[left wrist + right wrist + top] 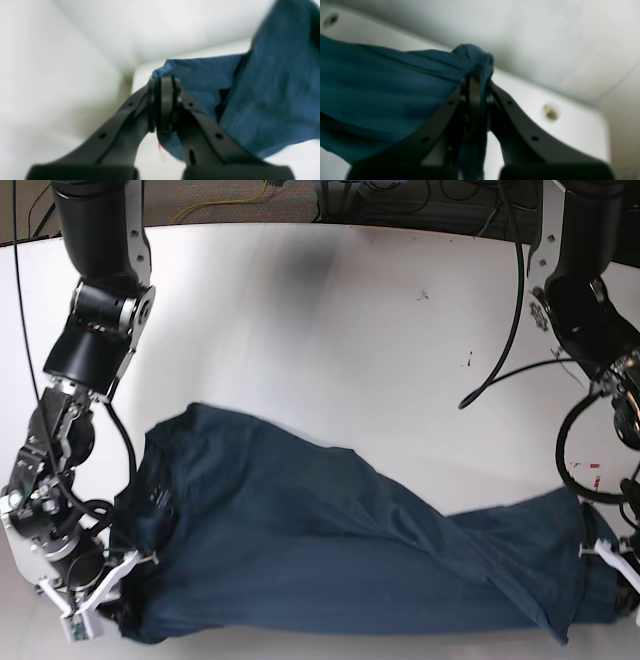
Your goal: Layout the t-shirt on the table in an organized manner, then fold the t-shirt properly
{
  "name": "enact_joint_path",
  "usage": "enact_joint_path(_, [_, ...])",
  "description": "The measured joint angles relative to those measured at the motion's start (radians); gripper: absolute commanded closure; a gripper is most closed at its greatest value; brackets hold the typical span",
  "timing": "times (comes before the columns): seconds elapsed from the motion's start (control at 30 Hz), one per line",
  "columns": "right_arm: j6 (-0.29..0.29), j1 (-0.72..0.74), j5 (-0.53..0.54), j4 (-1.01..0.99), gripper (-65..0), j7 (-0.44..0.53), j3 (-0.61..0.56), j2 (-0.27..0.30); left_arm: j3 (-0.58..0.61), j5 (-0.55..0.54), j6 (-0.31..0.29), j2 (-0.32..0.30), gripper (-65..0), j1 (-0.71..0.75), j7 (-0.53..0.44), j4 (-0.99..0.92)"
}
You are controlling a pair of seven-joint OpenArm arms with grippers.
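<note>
The dark teal t-shirt point(330, 560) is stretched across the front of the white table point(330, 330), rumpled, with its neck label point(157, 498) toward the left. In the base view my right gripper point(110, 595) sits at the shirt's lower left end and my left gripper point(612, 565) at its lower right end. The left wrist view shows the left gripper point(163, 105) shut on a bunched edge of the t-shirt point(270, 95). In the right wrist view the right gripper point(476, 92) is shut on a gathered fold of the t-shirt point(382, 90).
Two round grommet holes point(551, 113) point(330, 20) lie in the tabletop near the right gripper. Small red tape marks point(588, 468) sit by the left arm. A black cable point(500, 360) loops over the table's right side. Dark specks point(423, 295) dot the far tabletop.
</note>
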Motion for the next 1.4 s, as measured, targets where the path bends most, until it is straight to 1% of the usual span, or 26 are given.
enact_joint_path(0.2, [0.009,0.171,-0.005,0.000,-0.2,-0.041,0.003,0.054,0.026,-0.002,0.000,-0.011,0.0,-0.203,0.011,0.005])
enact_joint_path(0.3, [0.011,0.234,0.005,0.001,-0.2,-0.050,0.002,0.082,0.026,-0.006,0.000,-0.018,0.0,-0.272,0.008,0.005])
enact_joint_path(0.37, [0.013,0.267,0.012,0.001,-0.2,-0.049,0.002,0.098,0.030,-0.016,0.000,-0.033,0.0,-0.299,0.006,0.005])
enact_joint_path(0.5, [0.013,0.297,0.022,0.000,-0.2,-0.048,0.003,0.114,0.051,-0.014,0.000,-0.056,0.0,-0.310,0.005,0.005])
enact_joint_path(0.73, [0.013,0.286,0.014,-0.007,-0.2,-0.085,0.002,0.110,0.065,-0.014,-0.003,-0.045,0.0,-0.299,0.014,0.003])
enact_joint_path(0.9, [0.020,0.283,0.017,-0.008,-0.2,-0.085,0.002,0.128,0.065,-0.020,-0.003,-0.049,0.0,-0.303,0.013,0.003])
enact_joint_path(1.4, [0.020,0.290,0.019,-0.007,-0.2,-0.081,0.002,0.131,0.064,-0.020,-0.003,-0.050,0.0,-0.298,0.013,0.003])
